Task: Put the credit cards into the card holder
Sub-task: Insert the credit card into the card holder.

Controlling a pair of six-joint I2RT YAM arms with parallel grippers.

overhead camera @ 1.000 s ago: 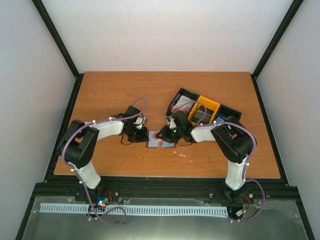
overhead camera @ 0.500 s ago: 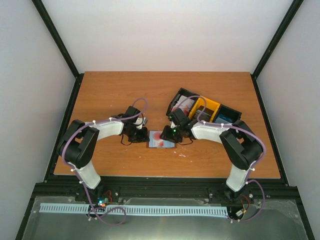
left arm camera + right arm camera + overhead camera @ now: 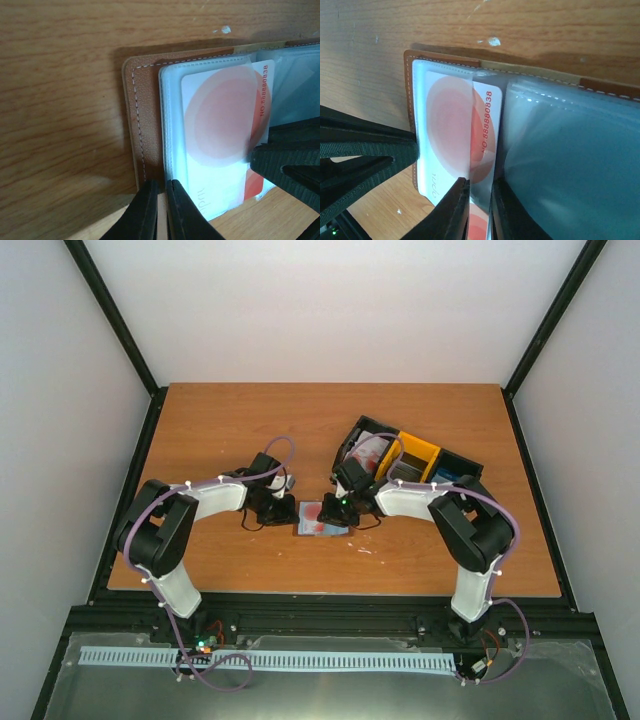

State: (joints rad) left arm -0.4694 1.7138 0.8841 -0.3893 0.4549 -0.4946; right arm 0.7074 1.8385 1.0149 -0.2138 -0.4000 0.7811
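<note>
The brown card holder (image 3: pixel 321 518) lies open on the table between both arms, its clear sleeves up (image 3: pixel 172 100) (image 3: pixel 560 150). A white-and-red credit card (image 3: pixel 220 115) (image 3: pixel 445 125) sits partly inside the left sleeve, its numbered edge sticking out toward the fold. My left gripper (image 3: pixel 161 210) (image 3: pixel 284 510) is shut on the holder's brown leather edge. My right gripper (image 3: pixel 480 210) (image 3: pixel 340 508) stands over the card's exposed strip, its jaws a narrow gap apart, and the card lies flat beneath them.
Black and yellow bins (image 3: pixel 412 452) stand behind the right arm, with more cards inside: white-red (image 3: pixel 365 452), grey (image 3: pixel 405 471), blue (image 3: pixel 447 477). Black frame rails edge the wooden table (image 3: pixel 230 430).
The right gripper has edged a little left over the card holder and its arm has shifted. The left arm and the holder have stayed put.
</note>
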